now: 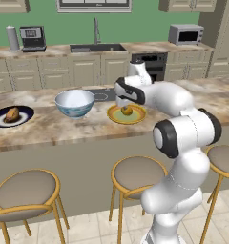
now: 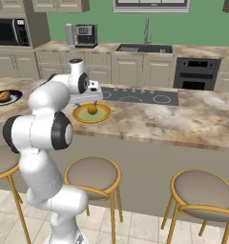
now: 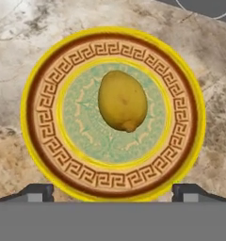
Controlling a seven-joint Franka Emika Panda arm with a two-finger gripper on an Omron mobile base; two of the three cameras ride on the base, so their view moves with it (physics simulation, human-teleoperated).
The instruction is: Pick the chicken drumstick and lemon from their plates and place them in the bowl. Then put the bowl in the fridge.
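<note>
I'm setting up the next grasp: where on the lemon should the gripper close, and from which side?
From straight above, probably. The lemon lies alone at the yellow plate's centre, long axis roughly up-down in the hand view. Close the open gripper across its narrower middle, fingertips clear of the rim.

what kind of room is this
A home kitchen, rendered rather than real. A sink with a tall tap sits in the back counter, with a built-in oven and a microwave nearby. In front runs a marble island counter with round stools along it.
</note>
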